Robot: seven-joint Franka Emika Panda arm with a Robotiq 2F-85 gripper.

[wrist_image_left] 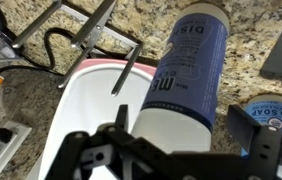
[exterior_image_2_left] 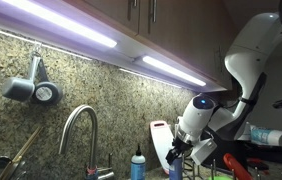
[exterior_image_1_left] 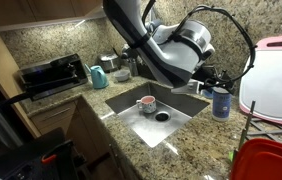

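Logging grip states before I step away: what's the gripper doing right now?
gripper: open, holding nothing; the soap bottle stands between its wide jaws.

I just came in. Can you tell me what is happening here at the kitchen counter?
A robot arm is working at a granite counter beside the sink. Its gripper is at a blue and white dish soap bottle. The jaws are open, one on each side of the bottle, and not closed on it. A second soap container and a white cutting board with a pink rim are close by. A cup sits in the sink.
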